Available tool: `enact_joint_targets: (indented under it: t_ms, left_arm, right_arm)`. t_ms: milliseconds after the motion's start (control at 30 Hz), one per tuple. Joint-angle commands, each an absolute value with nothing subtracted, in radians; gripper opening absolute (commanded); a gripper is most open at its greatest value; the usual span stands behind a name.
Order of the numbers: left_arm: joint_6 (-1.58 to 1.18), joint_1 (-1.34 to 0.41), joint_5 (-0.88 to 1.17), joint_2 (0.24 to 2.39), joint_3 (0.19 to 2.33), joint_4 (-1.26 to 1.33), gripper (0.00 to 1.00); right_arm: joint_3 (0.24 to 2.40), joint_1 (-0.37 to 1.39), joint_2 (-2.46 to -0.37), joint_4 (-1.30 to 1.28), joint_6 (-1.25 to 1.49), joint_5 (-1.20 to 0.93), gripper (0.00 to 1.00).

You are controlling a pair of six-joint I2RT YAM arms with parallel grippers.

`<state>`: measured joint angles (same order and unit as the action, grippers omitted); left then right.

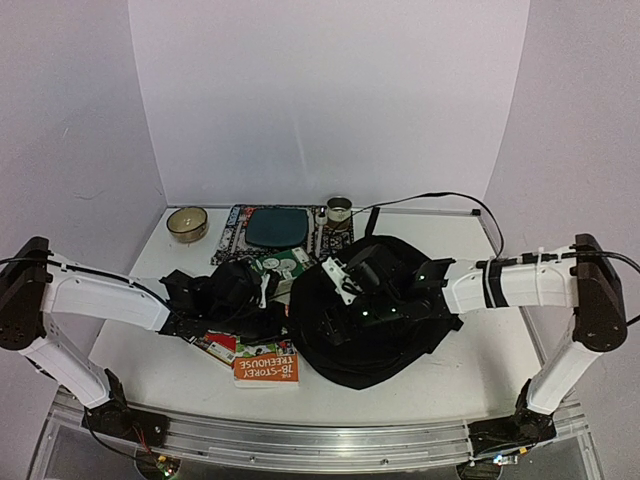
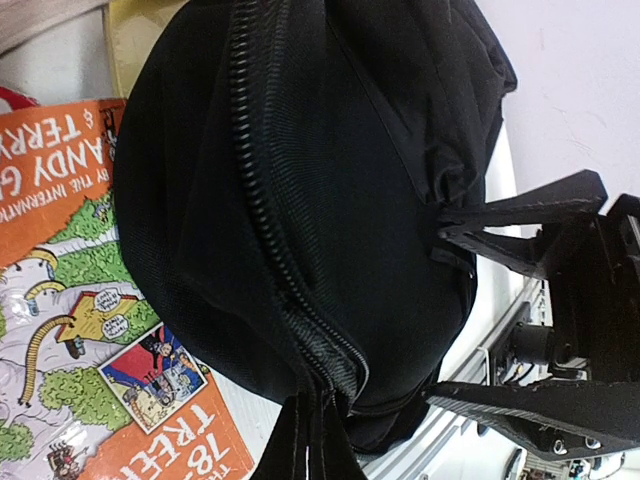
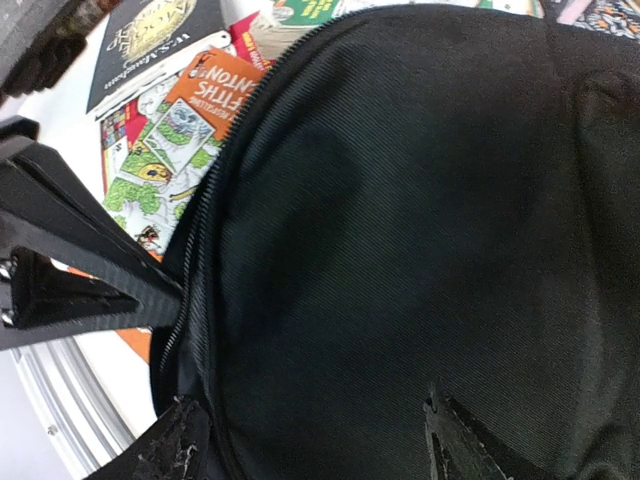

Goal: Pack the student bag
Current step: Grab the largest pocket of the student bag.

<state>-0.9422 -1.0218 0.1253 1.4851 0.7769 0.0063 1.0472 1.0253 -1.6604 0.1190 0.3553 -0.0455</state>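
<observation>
The student bag (image 1: 385, 325), a big soft black backpack, lies right of centre on the table. In the left wrist view its zipper (image 2: 262, 190) runs down the bag (image 2: 330, 180) into my left gripper (image 2: 310, 440), whose fingers are shut on the zipper edge. That left gripper (image 1: 290, 320) sits at the bag's left rim. My right gripper (image 1: 338, 318) hovers over the bag's top; its fingers (image 3: 165, 445) stand wide apart, open, with only bag fabric (image 3: 420, 200) under the gripper (image 3: 312, 445). An orange Treehouse book (image 1: 266, 368) lies partly under the bag.
More books (image 3: 160, 110) lie spread left of the bag. At the back are a teal pad on a patterned mat (image 1: 275, 228), a shallow bowl (image 1: 187, 223), a small tin (image 1: 340, 210) and a black cable (image 1: 450, 197). The table's metal rail (image 1: 300, 440) runs along the front.
</observation>
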Motion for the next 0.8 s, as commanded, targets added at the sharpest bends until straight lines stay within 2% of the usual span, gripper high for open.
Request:
enact_joint_targets:
  t_ms: [0, 200, 367, 467, 667, 767]
  left_arm:
    - [-0.945, -1.024, 0.163, 1.453, 0.744, 0.148, 0.0]
    - [-0.939, -1.024, 0.17, 1.46, 0.743, 0.153, 0.0]
    - [-0.934, -1.023, 0.175, 1.453, 0.741, 0.153, 0.0]
    - [-0.933, -1.023, 0.176, 1.445, 0.735, 0.153, 0.0]
    - [-0.93, -1.023, 0.181, 1.439, 0.728, 0.153, 0.0]
    - [-0.93, -1.023, 0.181, 1.448, 0.727, 0.153, 0.0]
  right_arm:
    - [1.091, 1.039, -1.7, 0.156, 0.378, -0.077, 0.74]
    - [1.111, 1.039, -1.746, 0.176, 0.383, -0.11, 0.7]
    - [1.118, 1.039, -1.779, 0.184, 0.374, -0.099, 0.59]
    - [1.113, 1.039, -1.791, 0.183, 0.357, -0.047, 0.44]
    - [1.1, 1.039, -1.746, 0.142, 0.31, 0.071, 0.05]
    - [1.106, 1.039, -1.687, 0.096, 0.266, 0.126, 0.0]
